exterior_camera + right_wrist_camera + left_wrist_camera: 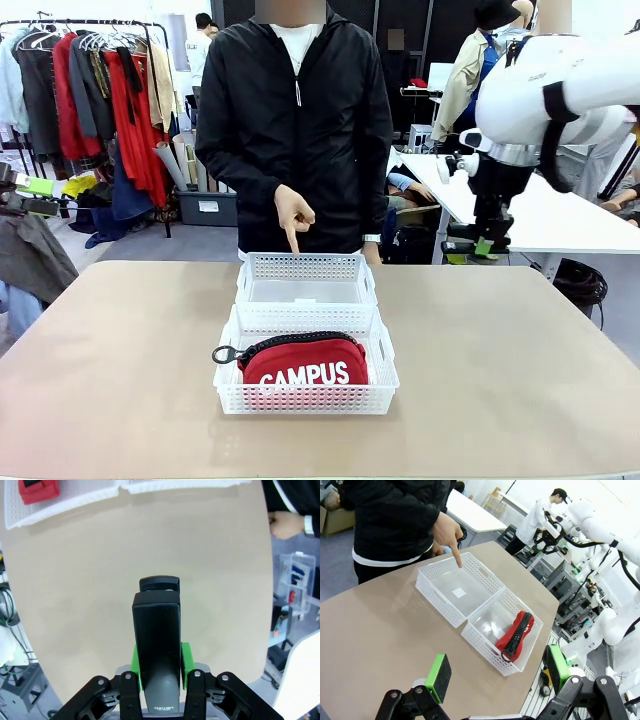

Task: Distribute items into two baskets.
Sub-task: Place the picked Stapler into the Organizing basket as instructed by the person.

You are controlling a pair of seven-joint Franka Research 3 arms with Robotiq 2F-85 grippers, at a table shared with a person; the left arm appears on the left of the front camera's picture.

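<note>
Two white lattice baskets stand end to end mid-table. The near basket [300, 398] [482, 647] holds the red "CAMPUS" pouch [305, 365] [517, 635]. The far basket [305, 266] [437, 597] has nothing in it, and the person's hand [292, 215] [447, 532] points a finger down at its far rim. My right gripper [159, 660] [485, 245] is shut on the black stapler [156, 645], high above the table's right side. My left gripper [497, 672] is open with nothing between its green pads [439, 677], well above the table, left of the baskets.
The tan table [120, 370] has wide bare room on both sides of the baskets. A clothes rack [100, 100] stands at the back left. A white table [560, 215] with other people is at the back right. The person stands at the table's far edge.
</note>
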